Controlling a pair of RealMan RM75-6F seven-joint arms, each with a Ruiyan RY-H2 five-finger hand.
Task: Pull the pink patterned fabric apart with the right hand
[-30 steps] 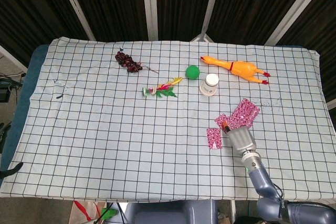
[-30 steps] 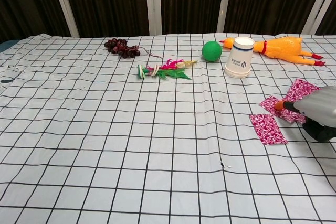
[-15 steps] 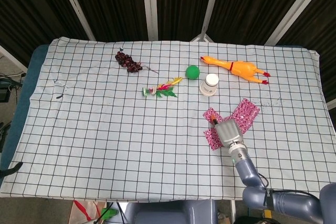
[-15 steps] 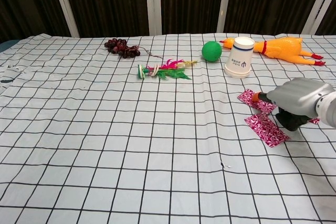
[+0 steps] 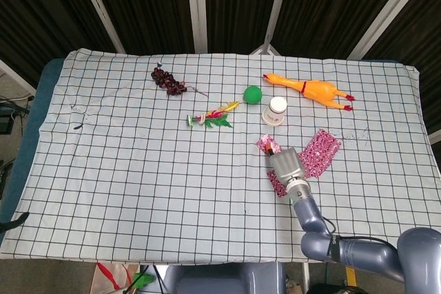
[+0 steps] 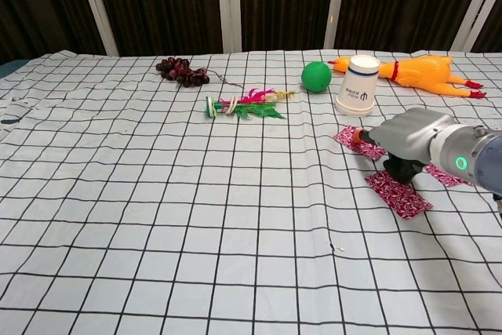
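The right hand (image 5: 287, 165), its fingers on a piece of the pink patterned fabric (image 5: 318, 151) at lower right, has been drawn leftward; that loose piece has slid away from the others.

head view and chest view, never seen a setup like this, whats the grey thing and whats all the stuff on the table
Both pictures show one moment from the robot's own cameras: the head view looks down from above, the chest view looks across the table from lower down.

The grey thing is the robot's right hand, on the end of an arm. Its fingers sit on a strip of pink patterned fabric, one end of it lying out ahead of the hand; whether it pinches or only presses the cloth is hard to tell. Of the left hand only a dark fingertip shows, at the left edge of the head view.

On the checked tablecloth also lie a rubber chicken, an upside-down paper cup, a green ball, a bunch of dark grapes and a small feathered toy.
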